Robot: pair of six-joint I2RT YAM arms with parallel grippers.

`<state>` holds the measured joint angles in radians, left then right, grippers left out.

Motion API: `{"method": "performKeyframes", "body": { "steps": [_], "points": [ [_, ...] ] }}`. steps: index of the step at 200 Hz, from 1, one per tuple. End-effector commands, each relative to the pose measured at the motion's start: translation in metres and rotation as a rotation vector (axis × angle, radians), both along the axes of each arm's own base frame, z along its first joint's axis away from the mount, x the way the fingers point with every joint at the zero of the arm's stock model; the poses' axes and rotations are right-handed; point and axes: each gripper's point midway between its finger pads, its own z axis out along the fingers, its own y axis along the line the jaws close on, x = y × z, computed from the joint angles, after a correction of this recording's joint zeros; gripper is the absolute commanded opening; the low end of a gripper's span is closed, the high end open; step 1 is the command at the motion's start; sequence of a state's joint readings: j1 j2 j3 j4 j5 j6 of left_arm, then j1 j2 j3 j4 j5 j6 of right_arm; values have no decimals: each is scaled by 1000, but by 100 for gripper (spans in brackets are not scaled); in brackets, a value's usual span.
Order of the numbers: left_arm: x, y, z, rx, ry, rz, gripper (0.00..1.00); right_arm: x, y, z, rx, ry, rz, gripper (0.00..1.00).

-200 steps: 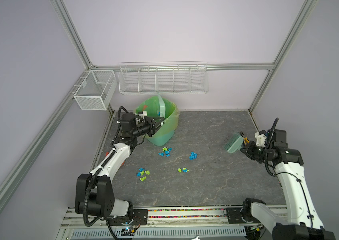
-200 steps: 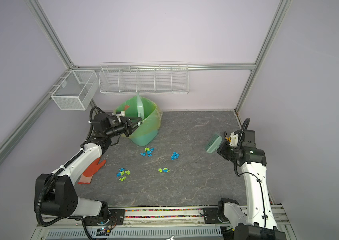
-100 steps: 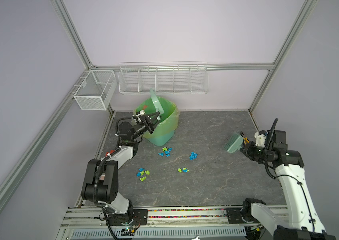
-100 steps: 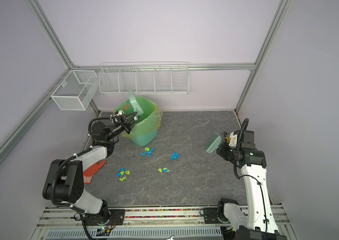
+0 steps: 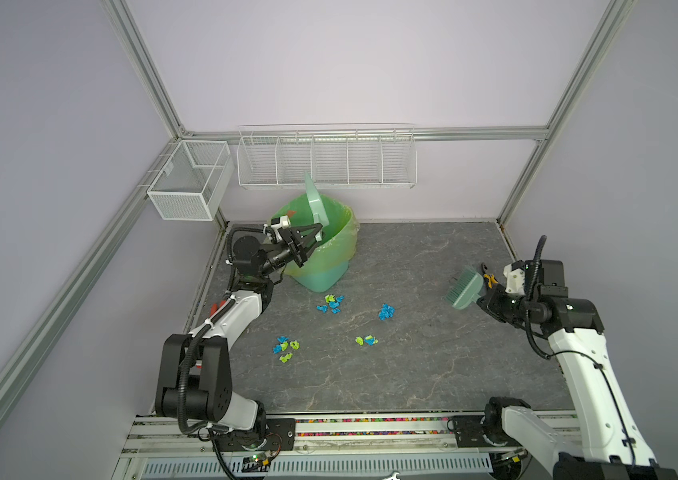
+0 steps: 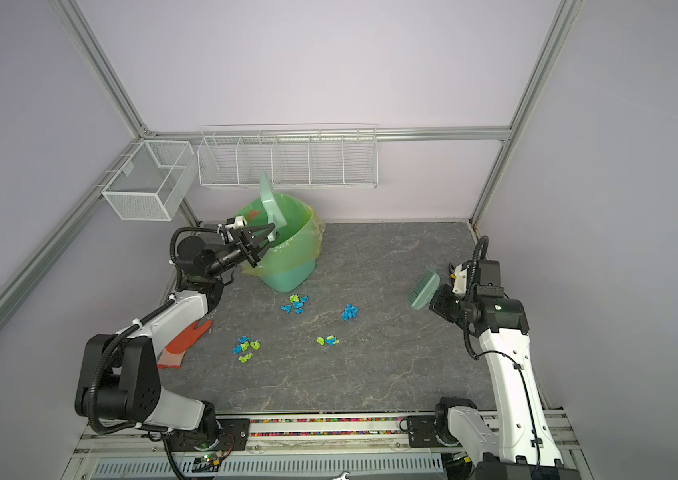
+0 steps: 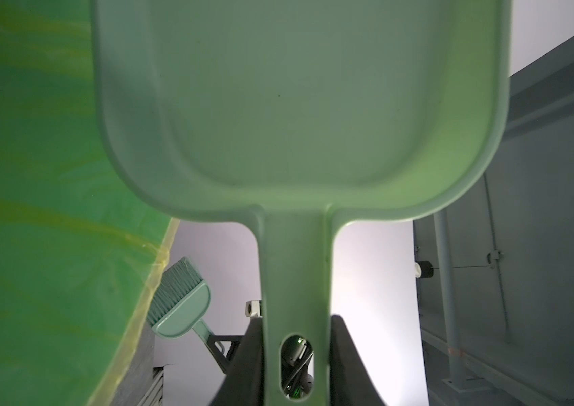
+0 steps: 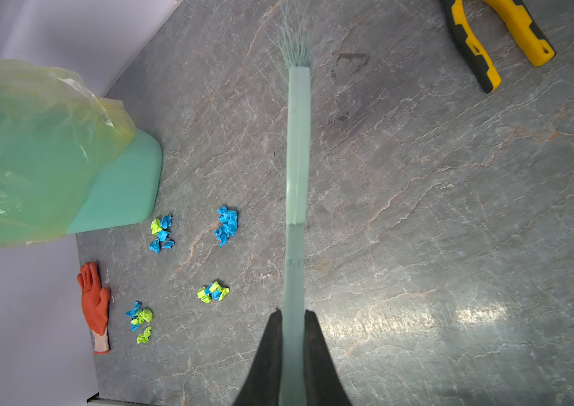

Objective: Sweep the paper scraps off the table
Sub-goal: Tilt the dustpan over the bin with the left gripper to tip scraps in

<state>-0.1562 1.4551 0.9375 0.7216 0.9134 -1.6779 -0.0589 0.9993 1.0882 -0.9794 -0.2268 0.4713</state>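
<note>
Our left gripper (image 7: 296, 355) pinches the dustpan (image 7: 296, 105) handle, jaws barely apart, with the pan tipped up beyond them over the bin (image 5: 325, 266), seemingly to empty it. Our right gripper (image 8: 292, 316) clamps the brush (image 8: 299, 140), held clear of the table (image 8: 419, 211). The scraps (image 8: 225, 225) lie on the table in front of the bin.

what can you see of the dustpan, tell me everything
The dustpan is pale mint green, smooth plastic by its look: a broad shallow tray with rounded corners and raised rim, and a flat handle with an oval hole. The left gripper is shut on the handle, a finger each side. In both top views it stands nearly upright, tray uppermost, above the green-lined bin. The face toward the left wrist camera is bare. Whether it touches the bin is unclear.
</note>
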Motion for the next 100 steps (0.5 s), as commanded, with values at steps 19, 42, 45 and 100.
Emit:
{"method": "performKeyframes", "body": {
  "steps": [19,42,45,100],
  "points": [
    [-13,2,5,205,-71,1,0,1,3,2,-12,0,17,7],
    [-19,5,11,303,-115,18,0,1,4,1,-11,2,21,7],
    [-20,5,12,312,-119,18,0,2,4,1,-11,1,21,7],
    [-29,8,15,390,-164,17,0,4,7,-2,-5,7,24,7]
  ]
}}
